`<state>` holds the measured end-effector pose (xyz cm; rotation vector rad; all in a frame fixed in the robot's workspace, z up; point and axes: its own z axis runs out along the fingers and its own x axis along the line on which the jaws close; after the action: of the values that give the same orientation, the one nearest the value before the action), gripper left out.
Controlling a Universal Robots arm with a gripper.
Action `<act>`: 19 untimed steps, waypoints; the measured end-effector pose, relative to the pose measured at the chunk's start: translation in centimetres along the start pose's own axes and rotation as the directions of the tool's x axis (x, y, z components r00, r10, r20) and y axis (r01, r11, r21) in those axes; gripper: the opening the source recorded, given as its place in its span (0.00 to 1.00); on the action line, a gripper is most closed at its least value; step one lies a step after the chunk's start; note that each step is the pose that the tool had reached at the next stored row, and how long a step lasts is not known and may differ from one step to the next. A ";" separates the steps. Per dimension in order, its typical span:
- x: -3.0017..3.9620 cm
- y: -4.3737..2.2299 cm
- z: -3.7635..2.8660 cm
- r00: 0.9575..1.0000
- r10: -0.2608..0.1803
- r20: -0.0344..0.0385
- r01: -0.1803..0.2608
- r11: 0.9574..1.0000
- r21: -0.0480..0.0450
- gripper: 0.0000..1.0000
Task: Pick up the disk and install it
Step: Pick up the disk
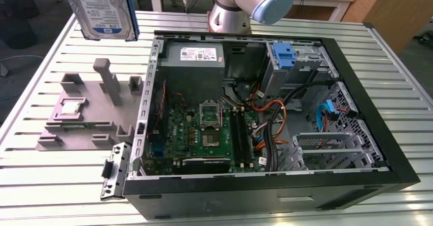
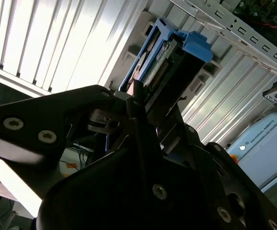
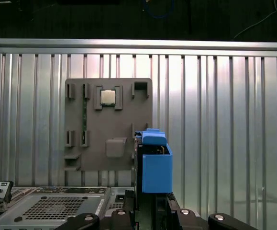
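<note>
the gripper (image 3: 152,206) is closed on the disk (image 3: 155,165). its black fingers (image 2: 137,108) pinch the drive's flat faces so that it stands out on edge past the fingertips. the bright blue bracket wraps the end of the drive farthest from the tool. in the second wrist view a row of connector pins on the silver body shows inside that frame. in the exterior view the disk hangs in the air, clear of the table (image 1: 40,170), with its blue-and-white label facing the camera.

beyond the held disk, on the slatted metal table, lies the grey holder block (image 3: 107,129); the disk is apart from it, not touching. a small square processor chip (image 3: 108,97) sits in a pocket of that block, at the end farther from the tool.

the open computer case (image 1: 384,119) lies flat on the table, off to the side of the gripper, on the exterior view's right of the block. inside it are the green motherboard (image 1: 203,135), a grey power supply box (image 1: 192,53) and a drive bay with a blue bracket (image 1: 287,59) of its own, all well apart from the held disk. the arm (image 1: 254,3) stands at the far edge of the case in the exterior view.
</note>
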<state>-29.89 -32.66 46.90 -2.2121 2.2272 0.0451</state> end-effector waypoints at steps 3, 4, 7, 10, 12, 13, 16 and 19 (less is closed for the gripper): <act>0.00 -0.01 -0.01 1.000 0.000 0.000 0.000 1.000 0.000 0.35; 0.00 -0.02 -0.05 1.000 0.000 0.000 0.000 1.000 0.000 0.35; -0.01 -0.02 -0.20 1.000 0.000 0.000 0.000 1.000 -0.002 0.35; -0.01 -0.02 -0.49 1.000 0.000 0.000 0.000 1.000 -0.003 0.35; -0.02 -0.02 -0.77 1.000 0.000 0.000 0.000 1.000 -0.003 0.35; -0.02 -0.02 -0.91 1.000 0.000 0.000 0.000 1.000 -0.004 0.35; -0.03 -0.02 -1.37 1.000 0.000 0.000 0.000 1.000 -0.004 0.35; -0.04 -0.02 -1.80 1.000 0.000 0.000 0.000 1.000 -0.005 0.35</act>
<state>-29.83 -32.65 48.70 -2.2143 2.2297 0.0505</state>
